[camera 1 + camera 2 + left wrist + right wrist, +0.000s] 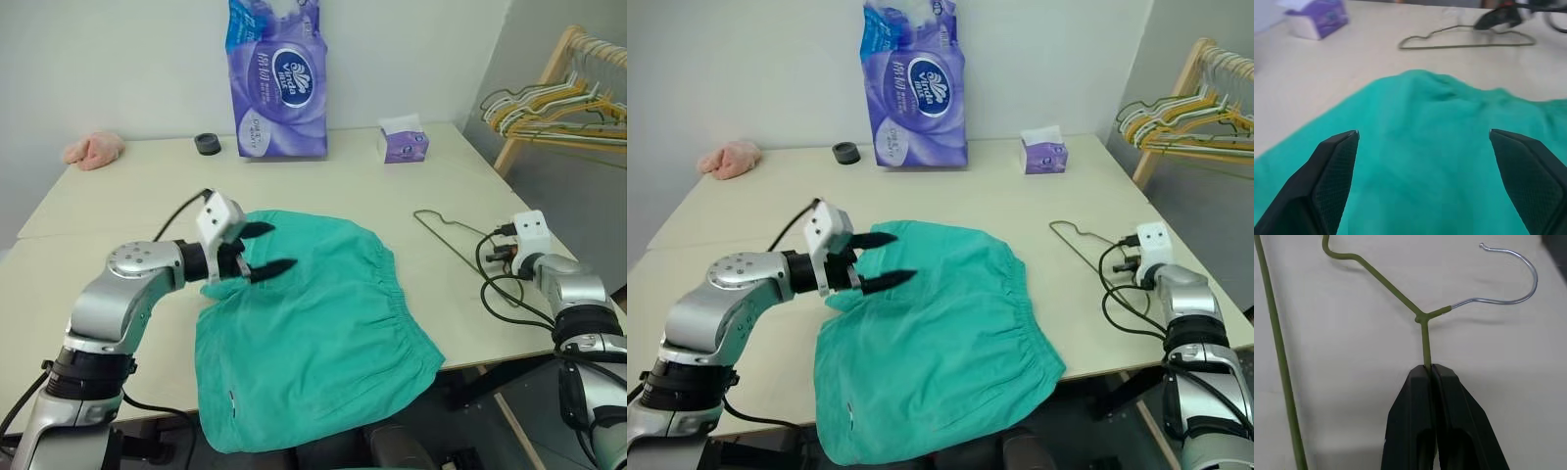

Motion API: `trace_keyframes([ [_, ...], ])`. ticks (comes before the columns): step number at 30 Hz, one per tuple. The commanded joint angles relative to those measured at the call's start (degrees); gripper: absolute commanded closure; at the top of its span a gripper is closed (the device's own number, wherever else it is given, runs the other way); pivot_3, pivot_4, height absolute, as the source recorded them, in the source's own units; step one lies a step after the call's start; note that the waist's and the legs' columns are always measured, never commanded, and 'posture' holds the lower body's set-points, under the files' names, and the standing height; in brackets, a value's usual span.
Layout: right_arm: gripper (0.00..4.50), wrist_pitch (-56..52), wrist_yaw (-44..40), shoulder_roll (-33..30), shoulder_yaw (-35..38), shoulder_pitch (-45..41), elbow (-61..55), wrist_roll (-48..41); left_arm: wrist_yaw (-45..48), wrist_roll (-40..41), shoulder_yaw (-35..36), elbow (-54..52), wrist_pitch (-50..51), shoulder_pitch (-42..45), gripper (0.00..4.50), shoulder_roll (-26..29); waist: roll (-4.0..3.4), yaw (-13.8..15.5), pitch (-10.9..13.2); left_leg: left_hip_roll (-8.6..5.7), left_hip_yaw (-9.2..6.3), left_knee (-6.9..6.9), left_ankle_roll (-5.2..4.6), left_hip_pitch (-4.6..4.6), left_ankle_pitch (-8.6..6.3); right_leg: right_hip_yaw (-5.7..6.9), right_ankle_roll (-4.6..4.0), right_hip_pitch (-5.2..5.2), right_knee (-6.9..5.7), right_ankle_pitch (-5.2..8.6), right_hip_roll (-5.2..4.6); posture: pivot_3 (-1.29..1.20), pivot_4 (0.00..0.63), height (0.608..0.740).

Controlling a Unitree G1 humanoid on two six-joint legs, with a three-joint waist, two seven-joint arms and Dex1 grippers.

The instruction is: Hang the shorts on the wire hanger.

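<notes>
We see the shorts (313, 333) spread flat on the desk (118, 196), near edge draping off the front. Wire hanger (456, 245) lies flat just beside the shorts, on the side away from the pink cloth lump (94, 150). Left gripper (263, 247) hovers over the shorts' upper corner, fingers (1332, 166) spread wide, nothing btwn them. Right gripper (1430, 369) sits at the hanger's far end from the shorts, fingers clenched on the green wire just below the neck w/ its silver hook (1513, 276). Tissue box (404, 144) and purple tissue pack (278, 83) stand beyond the shorts.
</notes>
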State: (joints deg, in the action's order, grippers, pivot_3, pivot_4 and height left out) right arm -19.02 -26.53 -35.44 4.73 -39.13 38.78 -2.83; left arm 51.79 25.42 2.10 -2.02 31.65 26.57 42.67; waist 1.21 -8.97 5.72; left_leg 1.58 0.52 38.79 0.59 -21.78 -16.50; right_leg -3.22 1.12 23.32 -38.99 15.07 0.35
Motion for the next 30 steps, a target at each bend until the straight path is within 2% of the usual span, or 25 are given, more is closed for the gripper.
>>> trace_keyframes([
  [1, 4.49, 4.8, -2.4, -1.1, -1.8, -1.5, -12.1, 1.1, -0.2, -0.3, 2.9, 4.9, -1.5, 3.5, 0.00, 0.2, -0.04, -0.4, 0.0, 0.01, -0.02, -0.01, 0.00, 0.00, 0.00, 0.00, 0.00, 0.01, 0.00, 0.00, 0.01, -0.16, 0.068, 0.740],
  [7, 4.49, 16.0, -8.0, -1.7, -8.5, -1.4, -24.0, 5.3, 2.6, 1.7, 4.8, 12.6, 0.6, 8.4, 0.00, 0.7, -0.04, -0.6, 0.0, 0.06, -0.04, -0.01, 0.00, -0.01, 0.00, 0.03, 0.01, 0.01, 0.01, 0.00, -0.01, -0.16, 0.067, 0.740],
  [11, 4.49, 24.6, -12.8, -2.9, -14.3, -0.1, -29.4, 9.5, 10.1, 7.0, 5.5, 10.6, 6.5, 7.5, 0.00, 2.7, -0.04, -0.8, 0.0, 0.08, -0.04, -0.01, 0.02, -0.06, -0.01, 0.06, 0.01, 0.02, 0.02, 0.00, -0.08, -0.16, 0.063, 0.740],
  [14, 4.49, 27.2, -14.0, -2.1, -16.6, -0.2, -32.1, 11.1, 14.3, 8.1, 3.8, 6.5, 8.0, 4.8, 0.00, 4.3, -0.05, -0.8, 0.0, 0.11, -0.04, 0.00, 0.06, -0.05, -0.04, 0.05, 0.01, 0.02, 0.01, 0.00, -0.16, -0.16, 0.061, 0.740],
  [17, 4.49, 28.5, -14.3, -0.9, -18.3, -0.7, -34.9, 12.5, 14.6, 7.3, 3.1, 5.5, 7.8, 4.0, 0.00, 4.0, -0.04, -0.7, 0.0, 0.09, -0.04, 0.02, 0.07, -0.04, -0.04, 0.06, 0.03, 0.02, -0.02, 0.00, -0.26, -0.16, 0.060, 0.740],
  [30, 4.49, 31.7, -16.2, 1.8, -19.5, -3.7, -39.1, 14.3, 17.5, 7.5, 0.0, 1.4, 9.4, -1.1, 0.00, 4.2, -0.04, -0.7, 0.0, 0.06, -0.14, 0.05, 0.07, -0.08, -0.03, 0.18, 0.03, 0.01, -0.03, -0.01, -0.32, -0.17, 0.060, 0.740],
])
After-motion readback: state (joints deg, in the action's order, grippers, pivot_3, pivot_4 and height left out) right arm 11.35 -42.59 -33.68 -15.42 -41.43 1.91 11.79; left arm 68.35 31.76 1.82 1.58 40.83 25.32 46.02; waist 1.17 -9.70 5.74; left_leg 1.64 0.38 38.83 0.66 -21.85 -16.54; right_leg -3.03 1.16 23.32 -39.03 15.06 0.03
